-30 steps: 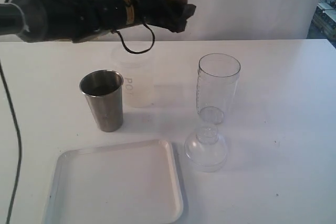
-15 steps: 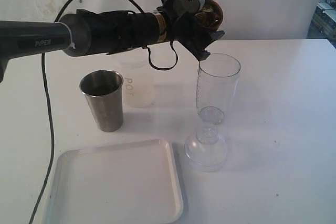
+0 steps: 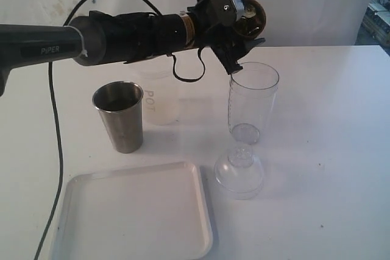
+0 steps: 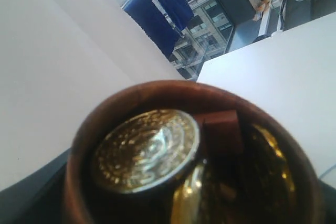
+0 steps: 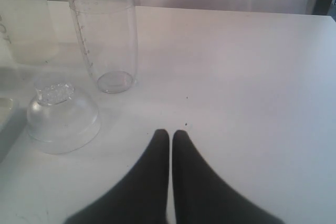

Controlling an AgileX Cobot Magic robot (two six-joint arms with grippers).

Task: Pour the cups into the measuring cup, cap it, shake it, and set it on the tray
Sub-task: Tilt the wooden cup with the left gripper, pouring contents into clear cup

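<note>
A white table [image 3: 329, 150] holds several containers. The left gripper [image 3: 242, 36], reaching in from the left on a long black arm, is clamped around a small brown wooden cup [image 3: 251, 16] and holds it tilted in the air above the open mouth of the measuring cup [image 3: 253, 101]. The left wrist view looks into the wooden cup, where a gold foil-wrapped coin [image 4: 147, 150] and a brown square piece [image 4: 223, 129] lie. The measuring cup, tall, clear and marked with graduations, stands upright near the middle of the table. Its clear domed lid [image 3: 239, 172] sits on the table just in front of it. To the left stand a frosted plastic cup [image 3: 158, 98] and, nearer the camera, a stainless-steel tumbler [image 3: 120, 115]. A white square tray [image 3: 134, 211] lies at the front left. The right gripper [image 5: 170, 135] has its two black fingers pressed together, holding nothing, high over the table, away from the lid.
</note>
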